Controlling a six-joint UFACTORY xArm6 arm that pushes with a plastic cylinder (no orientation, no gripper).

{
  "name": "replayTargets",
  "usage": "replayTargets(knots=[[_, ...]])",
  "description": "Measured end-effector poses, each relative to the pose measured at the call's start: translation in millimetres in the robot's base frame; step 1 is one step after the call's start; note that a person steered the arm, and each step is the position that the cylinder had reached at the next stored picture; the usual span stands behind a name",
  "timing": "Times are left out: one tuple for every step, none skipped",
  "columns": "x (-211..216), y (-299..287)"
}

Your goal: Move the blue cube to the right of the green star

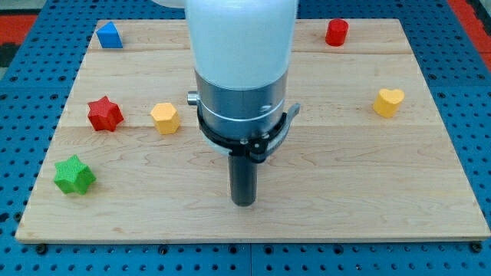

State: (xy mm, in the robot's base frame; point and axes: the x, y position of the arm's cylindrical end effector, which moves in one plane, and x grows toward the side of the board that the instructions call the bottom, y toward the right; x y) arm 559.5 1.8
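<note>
Down at my tip [244,202] first — the lower end of the straight dark rod, planted on the pale wooden board [345,192] near the view's bottom, a little left of centre. Touching nothing, pushing nothing: no block anywhere beside it, bare wood all round. Nothing to clench or release on a plain rod, so simply free and unloaded.

Outward now. Nearest, up and to the view's left, the yellow hexagonal plastic block [165,118], and just beyond it the red plastic star [104,114] — the two near each other, not touching. Lower at the view's left edge, the green plastic star [74,174], alone, with open wood on its right side — handy, since that is the landing spot.

And the target — the blue plastic cube [110,36] — way up in the view's top-left corner, well apart from the tip and well apart from the green star. Task barely begun, by the look of it.

Far side: the yellow plastic heart [389,101] at the view's right, the red plastic cylinder [336,32] at top right, both out of the way.

Judging the route: a swing up behind the blue cube, then a push downward — but the red star and yellow hexagon sit close to that line, so a risk of nudging them.
</note>
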Motion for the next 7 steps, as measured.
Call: replayTargets(knots=[[-4, 110], [-46, 71], [-92, 40], [-80, -32], [-22, -79], [-50, -113], [-97, -158]])
